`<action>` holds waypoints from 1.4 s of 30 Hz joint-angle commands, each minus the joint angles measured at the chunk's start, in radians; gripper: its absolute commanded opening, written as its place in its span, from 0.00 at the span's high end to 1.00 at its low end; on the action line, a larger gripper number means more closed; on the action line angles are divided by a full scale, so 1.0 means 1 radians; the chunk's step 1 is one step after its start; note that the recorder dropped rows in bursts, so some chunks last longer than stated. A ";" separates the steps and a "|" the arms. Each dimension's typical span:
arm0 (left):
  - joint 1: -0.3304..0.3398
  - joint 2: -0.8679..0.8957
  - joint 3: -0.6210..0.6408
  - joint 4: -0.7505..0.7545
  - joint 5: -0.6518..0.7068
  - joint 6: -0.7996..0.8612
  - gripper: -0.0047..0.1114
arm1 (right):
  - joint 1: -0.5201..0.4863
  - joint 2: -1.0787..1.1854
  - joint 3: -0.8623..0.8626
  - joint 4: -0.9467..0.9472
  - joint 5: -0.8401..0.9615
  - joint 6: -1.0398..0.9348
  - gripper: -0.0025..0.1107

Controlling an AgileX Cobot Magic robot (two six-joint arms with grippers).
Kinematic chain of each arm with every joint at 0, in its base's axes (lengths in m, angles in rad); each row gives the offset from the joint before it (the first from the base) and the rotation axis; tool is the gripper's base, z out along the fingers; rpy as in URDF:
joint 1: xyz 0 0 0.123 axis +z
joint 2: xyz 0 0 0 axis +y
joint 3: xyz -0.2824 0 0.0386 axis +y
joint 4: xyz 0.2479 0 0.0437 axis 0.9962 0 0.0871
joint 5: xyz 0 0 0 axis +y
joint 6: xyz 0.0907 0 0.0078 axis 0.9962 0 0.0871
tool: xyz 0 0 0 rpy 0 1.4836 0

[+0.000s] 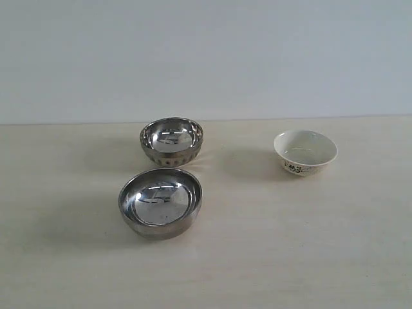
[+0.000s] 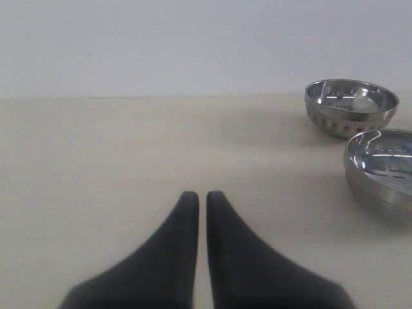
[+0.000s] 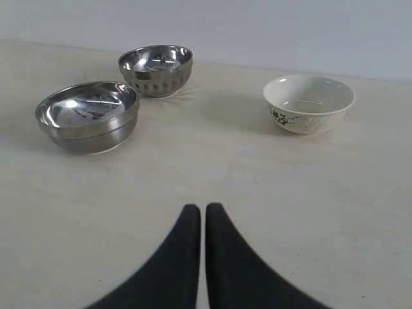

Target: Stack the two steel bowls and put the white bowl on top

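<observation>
Three bowls stand apart and upright on the pale table. The plain steel bowl (image 1: 160, 202) (image 2: 382, 170) (image 3: 87, 115) is nearest the front, left of centre. Just behind it sits the dimpled steel bowl (image 1: 171, 141) (image 2: 351, 107) (image 3: 156, 69). The white bowl (image 1: 305, 152) (image 3: 309, 103) with its dark floral print stands alone to the right. Neither arm shows in the exterior view. My left gripper (image 2: 197, 196) is shut and empty, well short of the steel bowls. My right gripper (image 3: 199, 209) is shut too, holding nothing, with all three bowls ahead of it.
The table (image 1: 290, 244) ends at a plain pale wall (image 1: 206, 58) behind the bowls. Nothing else stands on it.
</observation>
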 commanded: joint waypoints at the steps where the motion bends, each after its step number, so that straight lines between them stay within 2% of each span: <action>1: 0.004 -0.003 0.004 0.001 -0.007 0.005 0.93 | -0.006 -0.006 0.000 -0.005 -0.005 -0.004 0.98; 8: 0.004 -0.003 0.004 -0.017 -0.007 -0.011 0.93 | -0.006 -0.006 0.000 -0.005 -0.005 -0.004 0.98; 11: 0.004 -0.003 0.004 -0.147 0.003 -0.128 0.93 | -0.006 -0.006 0.000 -0.005 -0.005 -0.004 0.98; 15: 0.004 -0.003 0.004 -0.433 0.014 -0.299 0.93 | -0.006 -0.006 0.000 -0.005 -0.005 -0.004 0.98; 17: 0.004 -0.003 0.004 -0.573 0.035 -0.307 0.93 | -0.006 -0.006 0.000 -0.005 -0.005 -0.004 0.98; 19: 0.004 -0.003 0.004 -0.632 0.040 -0.307 0.93 | -0.006 -0.006 0.000 -0.005 -0.005 -0.004 0.98; 25: 0.004 -0.003 0.004 -0.636 -0.073 -0.302 0.93 | -0.006 -0.006 0.000 -0.005 -0.005 -0.004 0.98; 30: 0.004 -0.003 0.004 -0.636 -0.079 -0.302 0.93 | -0.006 -0.006 0.000 -0.005 -0.005 -0.004 0.98; 34: 0.004 -0.003 0.004 -0.656 -0.133 -0.302 0.93 | -0.006 -0.006 0.000 -0.005 -0.005 -0.004 0.98; 42: 0.004 -0.003 0.004 -0.683 -0.124 -0.312 0.93 | -0.006 -0.006 0.000 -0.005 -0.005 -0.004 0.98</action>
